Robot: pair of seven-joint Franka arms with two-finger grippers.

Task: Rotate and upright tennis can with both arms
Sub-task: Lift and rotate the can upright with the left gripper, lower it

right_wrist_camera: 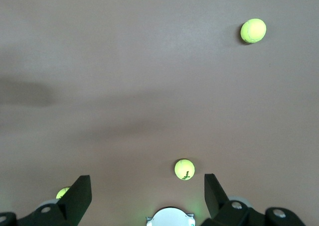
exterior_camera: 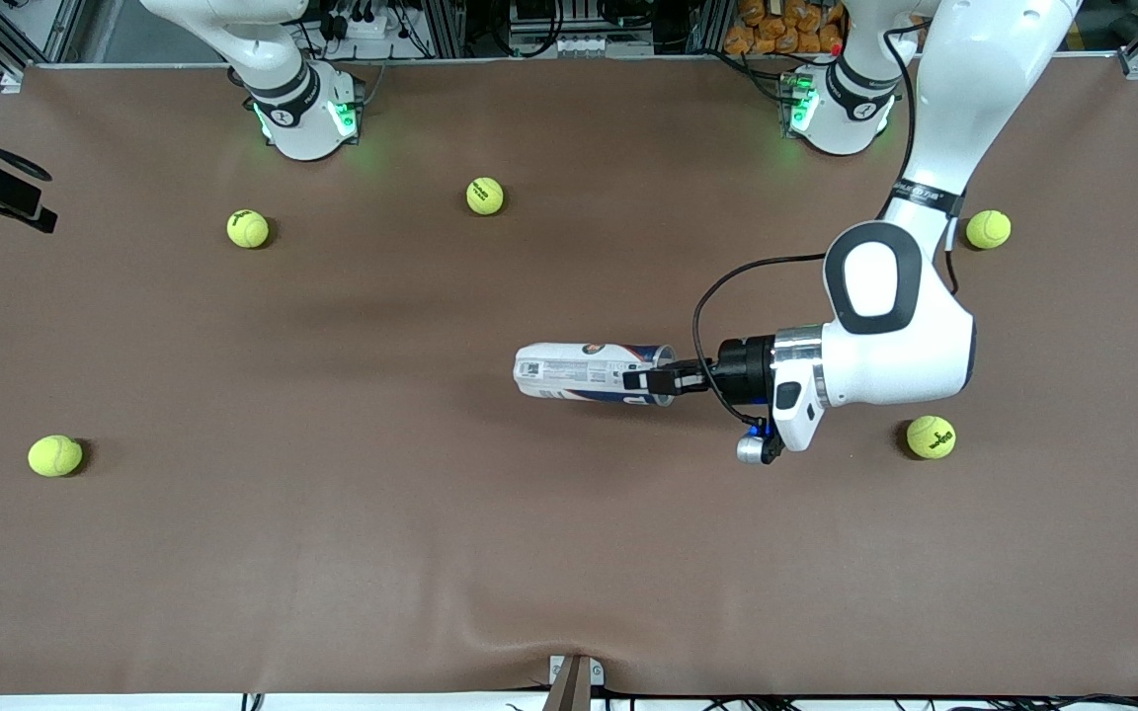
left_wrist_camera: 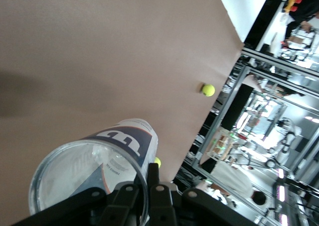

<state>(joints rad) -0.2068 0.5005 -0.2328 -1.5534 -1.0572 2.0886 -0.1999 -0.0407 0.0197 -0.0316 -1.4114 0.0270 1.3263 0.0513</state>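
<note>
Left gripper [exterior_camera: 650, 379] clamped on tennis can [exterior_camera: 579, 372] rim, right gripper [right_wrist_camera: 147, 186] spread wide

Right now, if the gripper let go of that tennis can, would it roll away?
Probably yes: the tennis can would drop to the table first, and a round tube rolls easily. It looks empty through its open end in the left wrist view, so it is likely light. The left gripper pinches only its thin rim, so it might flex or slip.
</note>
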